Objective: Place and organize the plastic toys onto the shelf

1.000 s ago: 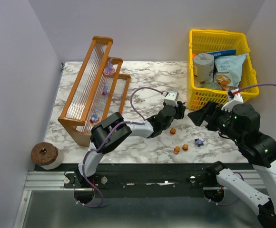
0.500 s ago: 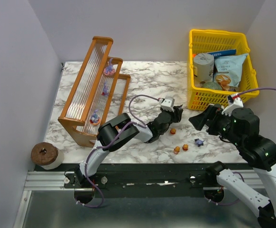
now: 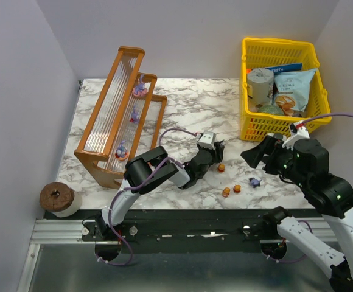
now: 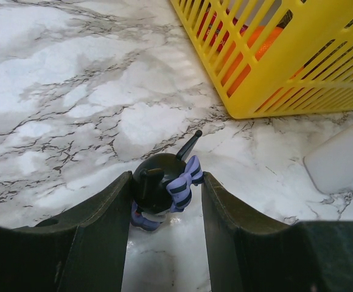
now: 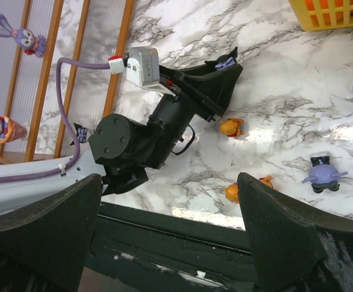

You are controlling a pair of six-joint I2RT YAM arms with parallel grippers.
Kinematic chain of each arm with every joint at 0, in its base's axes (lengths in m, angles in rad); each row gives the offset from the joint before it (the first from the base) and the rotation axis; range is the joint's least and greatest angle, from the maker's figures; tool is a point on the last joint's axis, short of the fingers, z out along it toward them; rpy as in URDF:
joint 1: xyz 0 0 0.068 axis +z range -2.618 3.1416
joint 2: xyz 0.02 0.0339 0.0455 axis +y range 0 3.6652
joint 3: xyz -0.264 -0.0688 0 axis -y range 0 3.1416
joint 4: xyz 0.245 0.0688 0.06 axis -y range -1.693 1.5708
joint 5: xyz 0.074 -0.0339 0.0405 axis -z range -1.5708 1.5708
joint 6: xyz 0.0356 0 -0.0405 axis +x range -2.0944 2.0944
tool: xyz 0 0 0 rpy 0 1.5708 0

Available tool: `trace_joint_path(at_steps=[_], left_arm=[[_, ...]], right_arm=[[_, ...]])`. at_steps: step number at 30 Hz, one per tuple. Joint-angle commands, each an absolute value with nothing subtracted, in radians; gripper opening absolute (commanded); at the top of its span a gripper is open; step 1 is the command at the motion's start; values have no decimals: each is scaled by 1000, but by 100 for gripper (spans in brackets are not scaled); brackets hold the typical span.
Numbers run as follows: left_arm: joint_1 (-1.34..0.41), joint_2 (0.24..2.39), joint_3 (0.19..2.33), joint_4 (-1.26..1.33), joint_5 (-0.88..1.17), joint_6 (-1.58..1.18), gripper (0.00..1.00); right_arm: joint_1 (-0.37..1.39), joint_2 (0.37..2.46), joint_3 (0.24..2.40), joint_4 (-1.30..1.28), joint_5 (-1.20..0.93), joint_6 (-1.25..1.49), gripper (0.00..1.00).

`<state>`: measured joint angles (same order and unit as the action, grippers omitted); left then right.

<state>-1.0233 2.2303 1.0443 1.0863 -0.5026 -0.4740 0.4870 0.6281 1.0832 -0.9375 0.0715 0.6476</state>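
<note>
My left gripper (image 3: 218,148) is shut on a black plastic toy with a purple striped bow (image 4: 158,185), low over the marble table near the basket's corner; the same toy (image 5: 226,61) shows in the right wrist view. Three orange toys (image 3: 221,167) (image 3: 226,191) (image 3: 237,188) and a purple one (image 3: 254,181) lie loose on the table in front of it. The wooden shelf (image 3: 100,101) stands at the left with three purple toys (image 3: 140,89) (image 3: 134,114) (image 3: 122,149) on its tiers. My right gripper (image 3: 262,155) hangs open above the right side, holding nothing.
A yellow mesh basket (image 3: 280,45) with a can and snack packets stands at the back right. A white bottle (image 4: 344,161) stands beside its near corner. A brown roll (image 3: 58,198) sits at the table's front left edge. Grey walls close in both sides.
My left gripper has pulled back toward the near left, away from the basket, with the black toy in it. The right arm has shifted slightly.
</note>
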Motion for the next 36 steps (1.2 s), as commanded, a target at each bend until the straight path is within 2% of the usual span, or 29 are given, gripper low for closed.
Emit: trace_joint_path(at_steps=[1, 9, 17, 23, 30, 36], left_arm=[[-1026, 2220, 1029, 1115, -565, -451, 11], [-1026, 2226, 1016, 1092, -571, -466, 27], [-1026, 2233, 1002, 1095, -568, -480, 33], [-1026, 2218, 996, 1092, -565, -476, 46], [-1026, 2192, 994, 1088, -568, -463, 65], [-1026, 2177, 996, 1083, -572, -449, 74]], right_arm=[[483, 623, 1058, -962, 97, 667, 98], [483, 632, 1043, -962, 92, 687, 98], [483, 634, 1028, -962, 89, 698, 98], [485, 629, 1020, -962, 84, 706, 98], [483, 632, 1022, -962, 83, 715, 98], [483, 632, 1020, -966, 78, 716, 98]])
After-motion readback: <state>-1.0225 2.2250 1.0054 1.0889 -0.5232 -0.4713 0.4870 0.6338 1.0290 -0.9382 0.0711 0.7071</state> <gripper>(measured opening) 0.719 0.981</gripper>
